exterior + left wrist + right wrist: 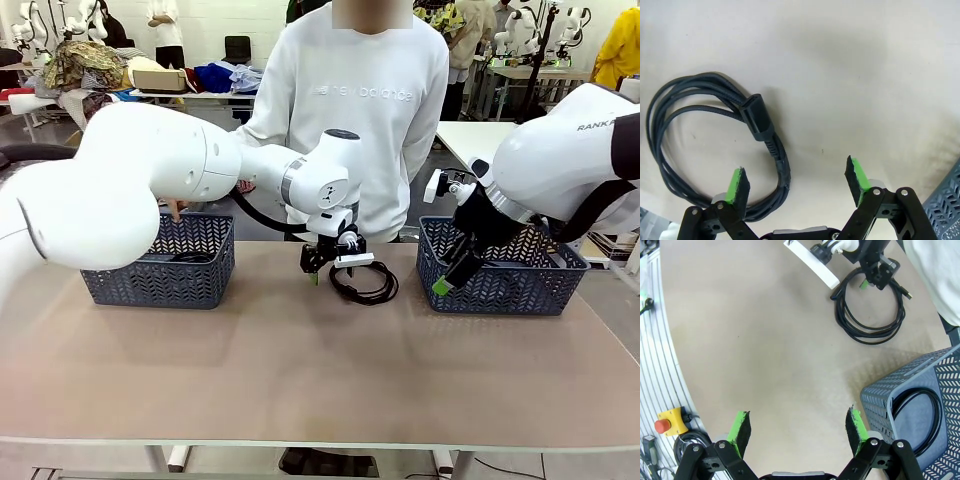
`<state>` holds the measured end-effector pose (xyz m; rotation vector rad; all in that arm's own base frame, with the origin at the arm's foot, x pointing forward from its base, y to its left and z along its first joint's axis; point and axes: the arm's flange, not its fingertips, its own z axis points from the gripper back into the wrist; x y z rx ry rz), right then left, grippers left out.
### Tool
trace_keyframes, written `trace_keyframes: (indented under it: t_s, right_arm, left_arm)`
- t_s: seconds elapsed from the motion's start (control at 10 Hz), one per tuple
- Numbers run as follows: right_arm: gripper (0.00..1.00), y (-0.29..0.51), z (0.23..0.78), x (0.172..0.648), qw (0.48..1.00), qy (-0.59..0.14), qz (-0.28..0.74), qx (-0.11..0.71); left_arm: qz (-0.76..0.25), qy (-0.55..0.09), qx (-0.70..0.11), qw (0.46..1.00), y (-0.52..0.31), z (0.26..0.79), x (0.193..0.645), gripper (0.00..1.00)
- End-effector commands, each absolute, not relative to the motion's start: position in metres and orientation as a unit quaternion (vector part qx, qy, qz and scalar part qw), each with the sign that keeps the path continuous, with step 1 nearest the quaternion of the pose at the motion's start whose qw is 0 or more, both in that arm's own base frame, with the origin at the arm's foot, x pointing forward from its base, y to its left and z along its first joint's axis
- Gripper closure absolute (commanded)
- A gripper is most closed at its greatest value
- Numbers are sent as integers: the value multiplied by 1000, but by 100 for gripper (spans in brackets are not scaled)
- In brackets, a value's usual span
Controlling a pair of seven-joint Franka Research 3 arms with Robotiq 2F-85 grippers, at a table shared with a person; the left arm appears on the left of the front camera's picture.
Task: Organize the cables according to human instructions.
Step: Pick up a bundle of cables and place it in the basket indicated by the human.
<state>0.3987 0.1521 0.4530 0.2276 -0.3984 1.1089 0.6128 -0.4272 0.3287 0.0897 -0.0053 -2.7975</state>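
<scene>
Entry: cable sorting, one coil loose on the table (300, 370).

Right gripper (799, 427): jaws wide, empty, near the front wall of the right basket (500, 285). A coiled cable (917, 412) already lies in that basket.

Left gripper (797, 180): jaws wide, empty, low over the loose cable (715, 145), toward the table's far edge, midway between the two baskets.

Loose cable: flat coil, slightly oval, lying on the table. In the left wrist view its plug (757, 117) lies on the loop's upper-right outer edge, long axis running diagonally; one green pad (737, 185) sits just over the strands.

Left basket (160, 270): a dark coil inside, details unclear.

Risks: jaws closing off-centre may catch a single strand, so the coil unwinds or trails on lifting; the stiff plug may snag a basket's lattice rim.
</scene>
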Motion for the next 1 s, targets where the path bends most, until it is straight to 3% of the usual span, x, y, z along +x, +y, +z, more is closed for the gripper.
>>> trace_keyframes:
  t_s: [0.0,0.9]
  right_arm:
    - [0,152,454,398,826,-189,520,107]
    - [0,152,454,398,826,-189,520,107]
  left_arm:
    - [-987,3,12,162,-425,330,624,0]
    - [-984,8,4,177,-422,318,632,0]
